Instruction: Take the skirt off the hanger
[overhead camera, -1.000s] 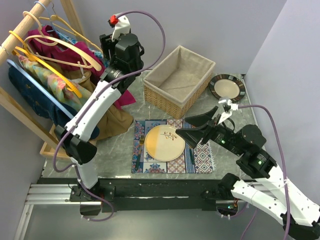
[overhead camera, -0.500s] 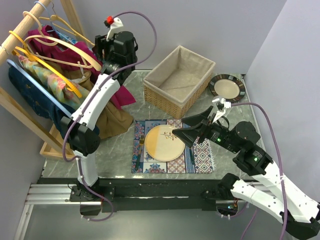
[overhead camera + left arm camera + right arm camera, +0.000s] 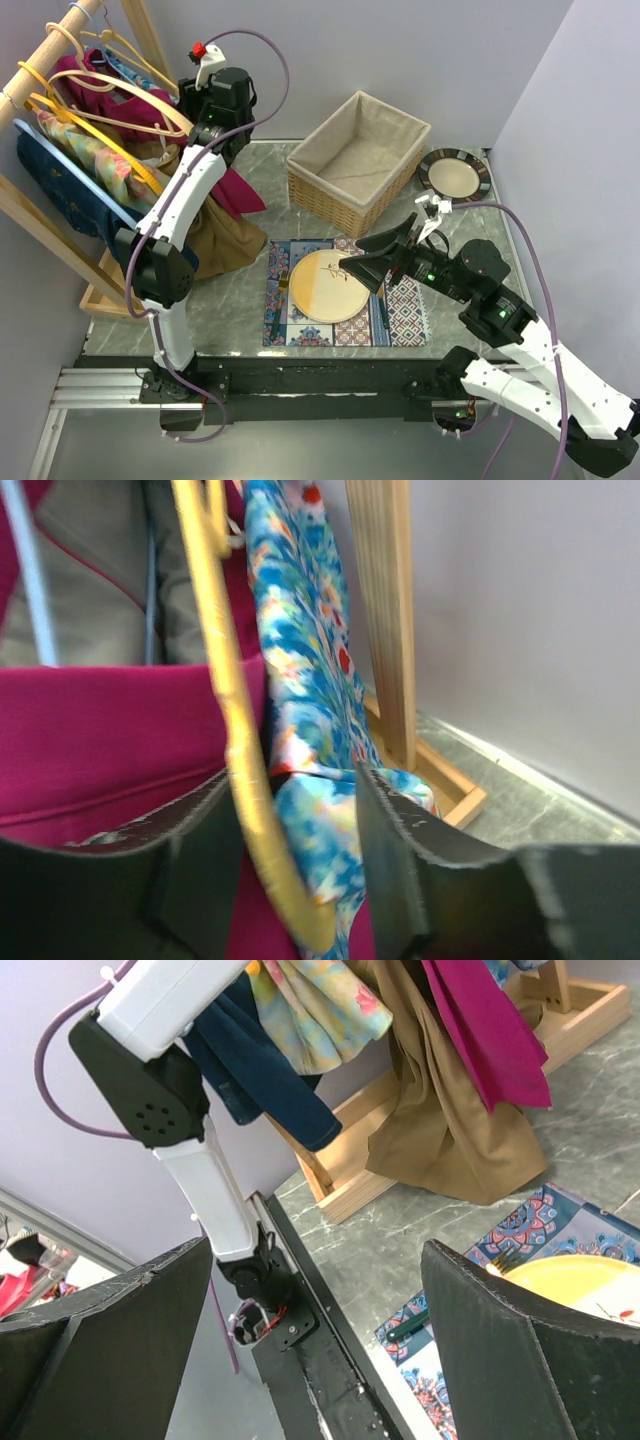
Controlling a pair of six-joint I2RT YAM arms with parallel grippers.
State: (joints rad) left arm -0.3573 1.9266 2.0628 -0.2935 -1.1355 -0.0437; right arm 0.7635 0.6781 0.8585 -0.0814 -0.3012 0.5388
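At the near table (image 3: 240, 300) edge: patterned placemat (image 3: 300, 330), one, flat, carrying a yellow plate (image 3: 320, 295) with a cutlery piece at each side.

Over the plate's right rim: right hand (image 3: 357, 258), fingers spread wide, nothing between them, clear of the plate.

Beyond the placemat: wicker basket (image 3: 320, 195), cloth-lined, rectangular. Right of it, near the far right corner, a small dark-rimmed plate (image 3: 452, 175), apart from the basket.

Left side of the table: wooden rack (image 3: 50, 240), slanted, holding several garments on hangers. Nearest, a denim piece (image 3: 60, 195) and a floral piece (image 3: 100, 165); lower right, a tan garment (image 3: 220, 245) reaching down to the table.

Farther along the rack: magenta skirt (image 3: 240, 190), hanging on the rack, its lower point above the tan garment.

Far end of the rack: left hand (image 3: 290, 830), fingers parted, set astride a yellow hanger (image 3: 235, 710). Magenta cloth lies on the left finger's side, blue floral cloth between hanger and right finger. Nothing pinched.
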